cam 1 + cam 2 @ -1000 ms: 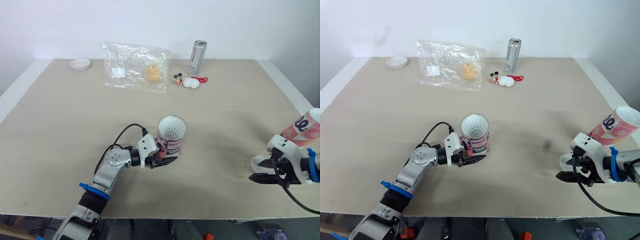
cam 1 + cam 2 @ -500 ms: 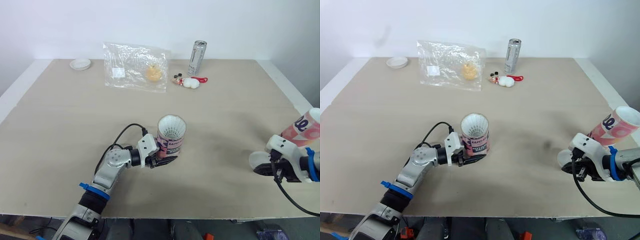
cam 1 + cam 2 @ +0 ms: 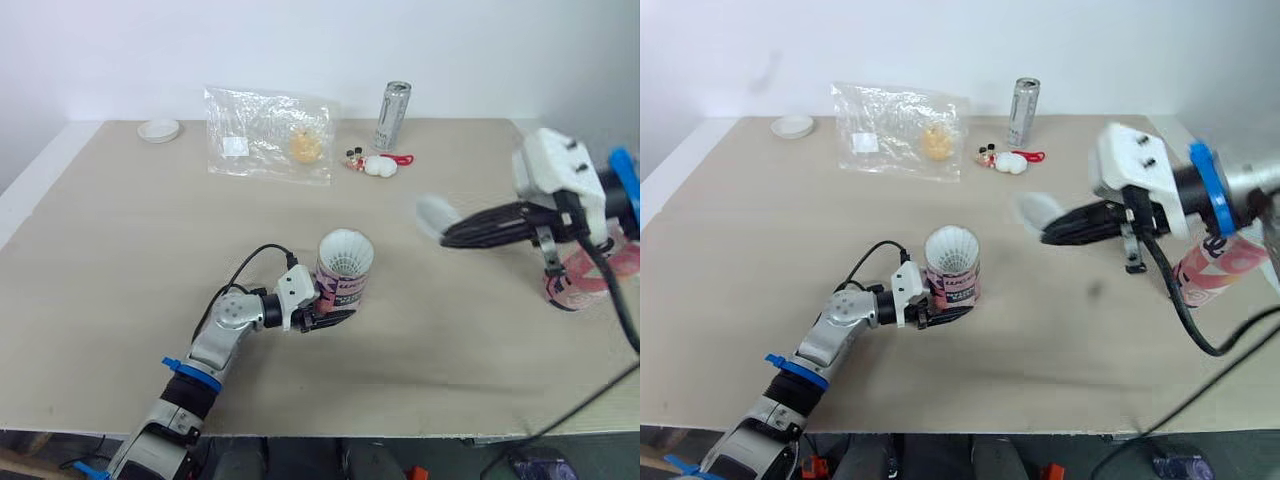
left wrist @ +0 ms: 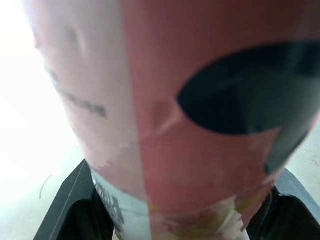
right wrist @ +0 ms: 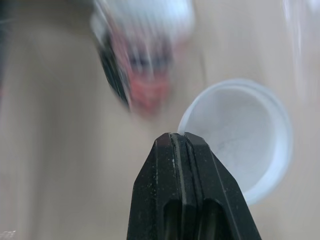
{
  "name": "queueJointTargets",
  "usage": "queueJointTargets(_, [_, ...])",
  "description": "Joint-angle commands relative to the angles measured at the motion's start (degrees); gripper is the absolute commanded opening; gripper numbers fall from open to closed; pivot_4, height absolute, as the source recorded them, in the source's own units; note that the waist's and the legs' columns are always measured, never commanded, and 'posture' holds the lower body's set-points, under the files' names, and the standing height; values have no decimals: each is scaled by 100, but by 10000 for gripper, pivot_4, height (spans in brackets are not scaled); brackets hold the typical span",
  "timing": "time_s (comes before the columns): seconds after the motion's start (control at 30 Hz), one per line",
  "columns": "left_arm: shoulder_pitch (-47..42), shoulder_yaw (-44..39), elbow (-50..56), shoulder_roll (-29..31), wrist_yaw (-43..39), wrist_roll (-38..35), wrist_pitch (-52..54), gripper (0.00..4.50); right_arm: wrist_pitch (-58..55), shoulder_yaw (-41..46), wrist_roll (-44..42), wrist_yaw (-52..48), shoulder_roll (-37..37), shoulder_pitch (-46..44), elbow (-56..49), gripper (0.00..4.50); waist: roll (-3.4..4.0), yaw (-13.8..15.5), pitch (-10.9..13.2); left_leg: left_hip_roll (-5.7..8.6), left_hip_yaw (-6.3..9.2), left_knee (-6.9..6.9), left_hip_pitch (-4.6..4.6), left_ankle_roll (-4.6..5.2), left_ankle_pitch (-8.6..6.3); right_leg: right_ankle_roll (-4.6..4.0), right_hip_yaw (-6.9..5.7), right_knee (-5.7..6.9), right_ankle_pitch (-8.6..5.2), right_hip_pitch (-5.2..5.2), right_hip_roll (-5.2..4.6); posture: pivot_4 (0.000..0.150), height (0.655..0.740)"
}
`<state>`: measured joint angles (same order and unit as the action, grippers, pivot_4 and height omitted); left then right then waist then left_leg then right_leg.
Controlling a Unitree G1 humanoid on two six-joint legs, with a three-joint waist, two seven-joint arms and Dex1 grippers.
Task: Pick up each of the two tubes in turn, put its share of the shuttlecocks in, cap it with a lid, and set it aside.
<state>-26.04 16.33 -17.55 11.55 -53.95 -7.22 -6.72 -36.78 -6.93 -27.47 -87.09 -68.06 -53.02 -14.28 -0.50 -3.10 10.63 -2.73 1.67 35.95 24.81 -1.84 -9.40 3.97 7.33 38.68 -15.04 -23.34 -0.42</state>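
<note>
Tube (image 3: 343, 280) pink and white, upright near the table's middle, our left gripper (image 3: 325, 318) clamped round its base; white shuttlecock feathers (image 3: 346, 253) fill its mouth; its dark lettering we cannot read; our right gripper (image 3: 447, 237), in the air to its right, pinches a white lid (image 3: 432, 213) by the rim; second pink tube (image 3: 585, 280) sits at the right edge.

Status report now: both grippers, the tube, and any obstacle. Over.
Left gripper shut on upright tube, shuttlecocks inside, uncapped. Right gripper shut on white lid, in air right of tube. Nothing between lid and tube.
</note>
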Motion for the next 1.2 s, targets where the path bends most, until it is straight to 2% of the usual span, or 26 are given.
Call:
queueJointTargets(0.03, [-30,13,-232,-22,67,103,-66,27531,371,-548,201,-501,315,-705,158,822,0,17,0,0,0,-1,7,-1,0,1,-1,-4,1,-2,-2,1500,7400])
queueJointTargets(0.3, [45,31,-56,55,-209,-116,348,27531,1347,-1700,25,-541,606,-1566,396,822,3,39,-1,-1,0,-27,23,-3,-3,29,-2,-36,14,-10,-3,1500,7400])
queueJointTargets(0.53, [73,191,304,221,-519,-154,856,27531,2030,-2316,64,-541,886,-2052,820,822,7,31,-3,-3,0,-41,22,-3,-3,24,-4,-39,11,-14,-1,1500,7400])
queueJointTargets(0.7, [80,184,309,222,-486,-120,904,27531,2273,-2566,64,-541,1009,-2195,963,822,7,36,-3,-3,6,-48,23,-3,-6,19,-9,-40,3,-12,-1,1500,7400])
queueJointTargets(1.2, [105,181,332,231,-419,-106,969,27531,2498,-2981,-272,-541,770,-2214,762,822,7,36,-3,-3,10,-47,22,-3,-7,17,-12,-39,2,-10,-1,1500,7400])
